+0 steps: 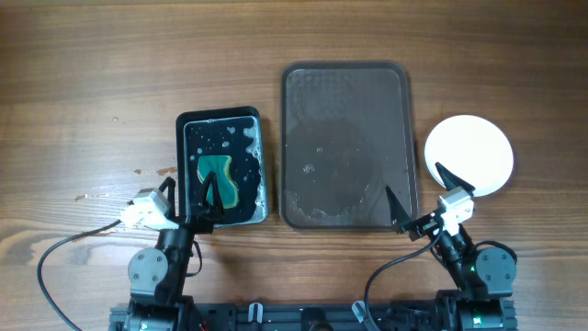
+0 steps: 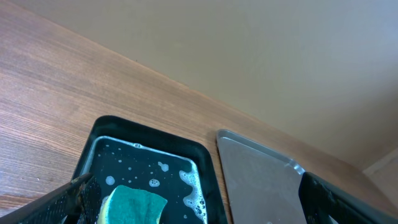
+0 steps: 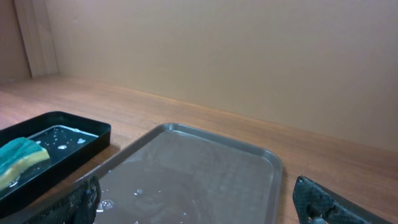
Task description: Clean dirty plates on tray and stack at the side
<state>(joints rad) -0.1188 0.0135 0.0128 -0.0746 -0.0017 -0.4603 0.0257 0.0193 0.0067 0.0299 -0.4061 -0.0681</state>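
Note:
The large dark tray (image 1: 298,83) lies in the middle of the table with no plates on it, only water drops and foam. It also shows in the left wrist view (image 2: 261,180) and the right wrist view (image 3: 186,168). White plates (image 1: 469,154) sit stacked on the table right of the tray, plain white on top; how many are in the stack I cannot tell. My left gripper (image 1: 190,191) is open and empty over the black basin's front edge. My right gripper (image 1: 420,195) is open and empty near the tray's front right corner, just left of the plates.
A black basin (image 1: 260,165) with soapy water and a green sponge (image 1: 219,173) stands left of the tray; it also shows in the left wrist view (image 2: 211,168). Water drops mark the wood at the left (image 1: 138,171).

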